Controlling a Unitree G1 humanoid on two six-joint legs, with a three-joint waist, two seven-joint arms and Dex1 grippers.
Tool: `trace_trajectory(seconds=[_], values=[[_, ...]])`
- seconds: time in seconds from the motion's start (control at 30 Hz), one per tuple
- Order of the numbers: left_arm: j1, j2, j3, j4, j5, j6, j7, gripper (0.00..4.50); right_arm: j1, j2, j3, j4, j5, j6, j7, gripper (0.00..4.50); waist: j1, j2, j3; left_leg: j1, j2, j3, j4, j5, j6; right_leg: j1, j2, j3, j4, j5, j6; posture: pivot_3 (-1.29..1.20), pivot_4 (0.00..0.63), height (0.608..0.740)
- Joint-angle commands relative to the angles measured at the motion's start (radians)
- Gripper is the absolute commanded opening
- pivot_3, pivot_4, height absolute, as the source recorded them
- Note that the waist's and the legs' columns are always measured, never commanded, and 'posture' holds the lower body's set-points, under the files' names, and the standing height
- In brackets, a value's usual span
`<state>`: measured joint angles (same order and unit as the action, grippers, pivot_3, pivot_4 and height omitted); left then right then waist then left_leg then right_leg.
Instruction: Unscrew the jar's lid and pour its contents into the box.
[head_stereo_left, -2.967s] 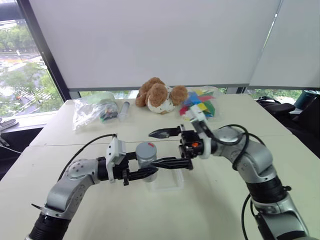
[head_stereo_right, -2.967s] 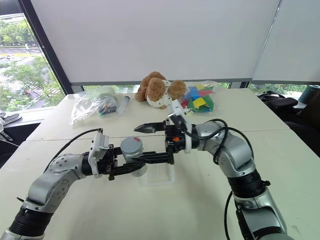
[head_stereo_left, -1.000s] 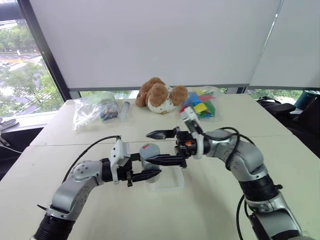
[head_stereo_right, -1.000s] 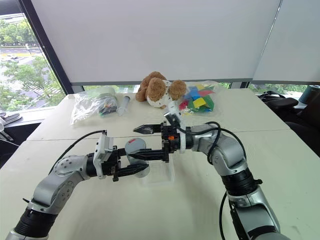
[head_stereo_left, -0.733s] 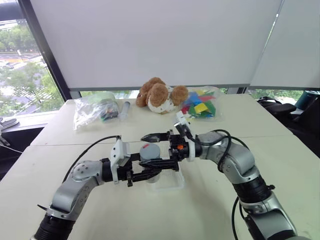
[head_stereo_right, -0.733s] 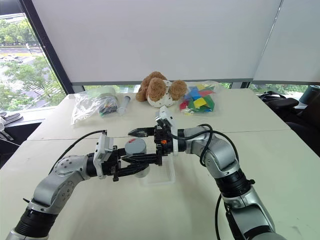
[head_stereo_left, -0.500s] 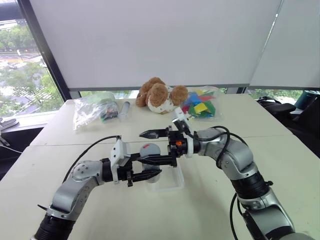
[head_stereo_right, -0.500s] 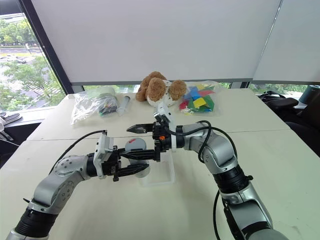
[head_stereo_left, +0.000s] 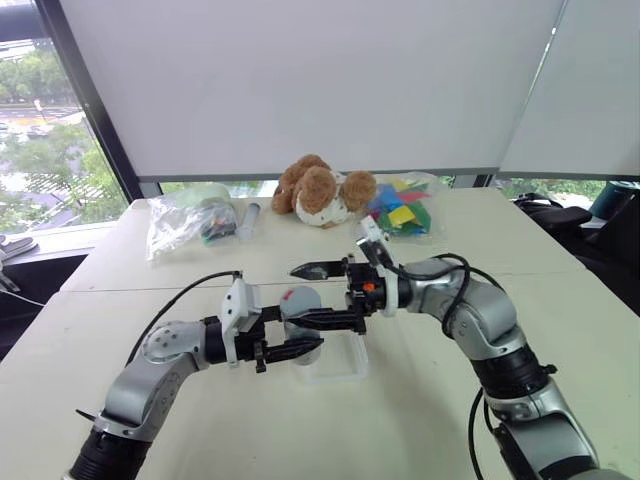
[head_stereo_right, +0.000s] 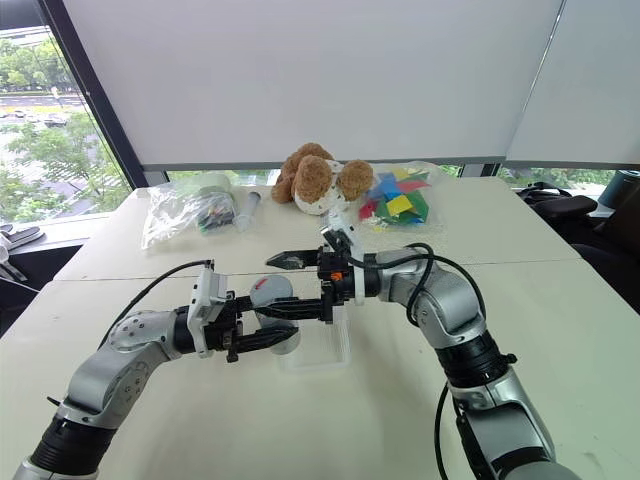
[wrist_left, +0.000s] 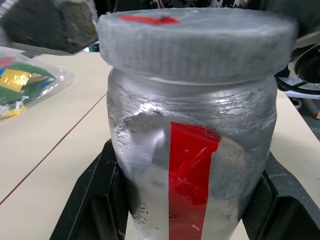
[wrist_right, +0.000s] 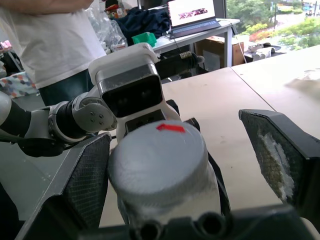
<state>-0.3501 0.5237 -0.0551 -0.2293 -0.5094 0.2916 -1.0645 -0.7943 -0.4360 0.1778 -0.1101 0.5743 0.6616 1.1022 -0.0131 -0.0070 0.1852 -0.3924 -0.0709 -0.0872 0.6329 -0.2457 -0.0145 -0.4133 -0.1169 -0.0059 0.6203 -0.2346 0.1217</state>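
Pulled back a little to the right since half a second ago, right gripper (head_stereo_left: 318, 294), fingers spread wide, one finger at the far side of the lid (wrist_right: 157, 162) and the other along its near side, no clear contact visible. Left gripper (head_stereo_left: 290, 348) unchanged, pinching the jar (wrist_left: 192, 165) by its lower body from both sides and holding it upright, red label stripe facing the left wrist camera. Lid still seated on the jar, a small red mark on its flat top. Jar held near the middle of the table (head_stereo_left: 420, 400), at the left edge of the box (head_stereo_left: 338, 362), which lies flat just right of it. Contents hidden inside the jar. Farther back, a teddy bear (head_stereo_left: 320, 190), with a clear bag (head_stereo_left: 185, 222) to its left and a bag of coloured pieces (head_stereo_left: 400, 212) to its right.
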Motion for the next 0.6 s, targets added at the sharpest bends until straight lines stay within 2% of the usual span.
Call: trace_trajectory(seconds=[0.03,0.6], values=[[-0.012,0.003,0.013,-0.018,-0.008,-0.017,-0.004,2.14,-0.002,-0.010,-0.039,-0.022,0.025,-0.005,0.009,4.46,-0.001,0.000,0.000,0.000,0.000,0.000,0.000,0.000,0.000,0.000,0.000,0.000,0.000,0.000,0.000,0.00,0.150,0.740],[-0.002,0.007,0.017,-0.026,-0.009,-0.015,0.000,2.14,-0.021,-0.010,-0.052,-0.083,0.104,0.042,0.041,4.46,0.000,0.000,0.000,0.000,0.000,0.000,0.000,0.000,0.000,0.000,0.000,0.000,0.000,0.000,0.000,0.00,0.150,0.740]])
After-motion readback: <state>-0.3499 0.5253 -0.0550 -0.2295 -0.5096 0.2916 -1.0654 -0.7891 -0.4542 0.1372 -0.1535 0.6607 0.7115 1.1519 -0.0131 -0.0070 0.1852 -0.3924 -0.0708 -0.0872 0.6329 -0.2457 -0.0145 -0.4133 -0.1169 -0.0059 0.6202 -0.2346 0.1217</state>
